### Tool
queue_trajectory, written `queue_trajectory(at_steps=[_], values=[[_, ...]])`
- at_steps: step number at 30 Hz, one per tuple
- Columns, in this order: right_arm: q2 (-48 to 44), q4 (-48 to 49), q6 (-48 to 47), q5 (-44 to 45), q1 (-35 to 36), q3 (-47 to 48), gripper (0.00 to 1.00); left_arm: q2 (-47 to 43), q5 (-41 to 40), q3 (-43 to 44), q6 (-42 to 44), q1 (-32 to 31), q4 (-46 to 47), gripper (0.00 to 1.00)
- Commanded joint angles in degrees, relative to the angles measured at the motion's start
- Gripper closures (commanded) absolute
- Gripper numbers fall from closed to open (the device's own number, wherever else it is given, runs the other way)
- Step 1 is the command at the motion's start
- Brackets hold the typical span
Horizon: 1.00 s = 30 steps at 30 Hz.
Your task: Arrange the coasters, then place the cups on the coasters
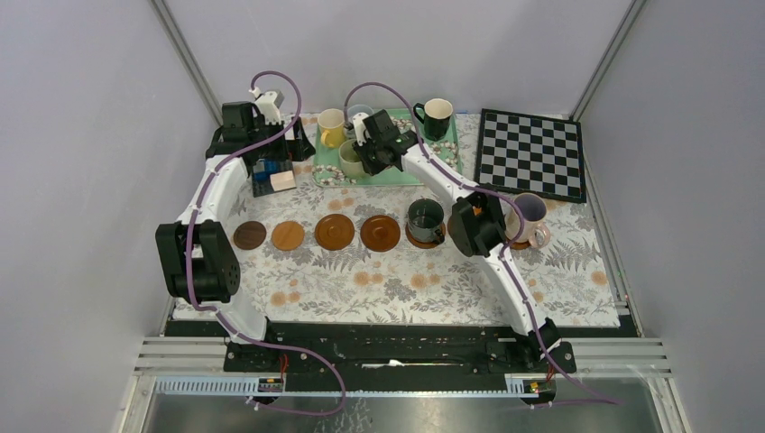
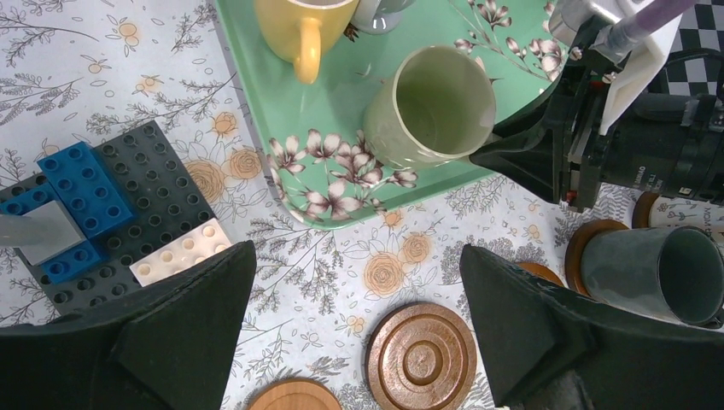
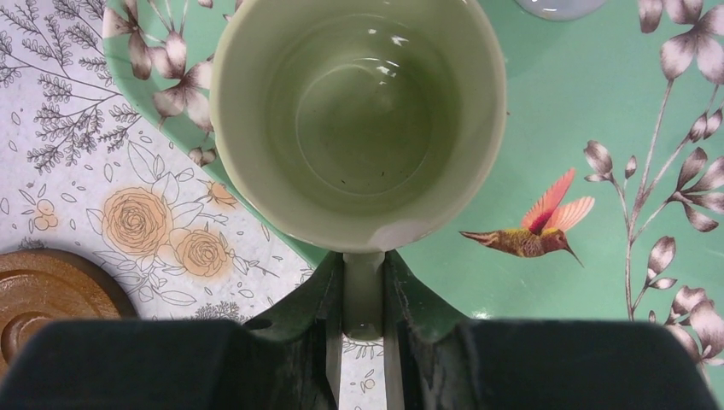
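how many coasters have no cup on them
4, in one row left of the dark green cup: dark coaster, orange coaster, brown coaster, second brown coaster.

I see the tray [image 2: 256,94] back centre holding cups [image 1: 331,126], the front cup [image 1: 350,159] at its near edge, checkerboard [image 1: 530,153] to its right, blocks [image 1: 273,176] to its left. Before it runs a row of coasters [image 1: 335,232], the three rightmost each bearing a cup.

Right arm [image 1: 476,225] blocks part of the pinkish cup [image 1: 532,212]; the yellow cup [image 2: 305,26] is cropped by the left wrist view's top edge.
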Motion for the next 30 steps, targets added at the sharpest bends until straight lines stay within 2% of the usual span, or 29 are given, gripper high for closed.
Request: queue_trajectory(at_steps=[1, 6, 10, 13, 20, 25, 30], values=[[-10.5, 11.7, 2.0, 1.2, -0.1, -4.5, 1.00, 0.1, 1.7, 0.9, -0.8, 0.3, 3.8, 0.01], [-15.6, 18.2, 4.8, 0.3, -0.4, -10.7, 1.00, 0.1, 2.1, 1.4, -1.5, 0.3, 4.3, 0.01], [-18.8, 17.0, 6.7, -0.9, -0.4, -12.2, 1.00, -0.2, 2.2, 1.1, -1.6, 0.3, 4.4, 0.01], [-23.0, 17.7, 8.0, -1.9, -0.3, -17.4, 1.00, -0.6, 2.3, 0.5, -1.8, 0.4, 4.8, 0.01], [-37.6, 21.1, 12.3, 0.2, 0.7, -38.5, 1.00, -0.8, 2.7, -0.1, -2.7, 0.3, 5.4, 0.01], [-47.7, 27.5, 12.7, 1.8, 2.9, -55.4, 1.00, -0.2, 2.8, -0.2, -4.2, 0.3, 5.7, 0.01], [-51.9, 28.3, 14.3, 2.8, 6.1, -62.4, 1.00, 0.0, 3.5, -1.3, -5.7, 0.4, 5.9, 0.01]])
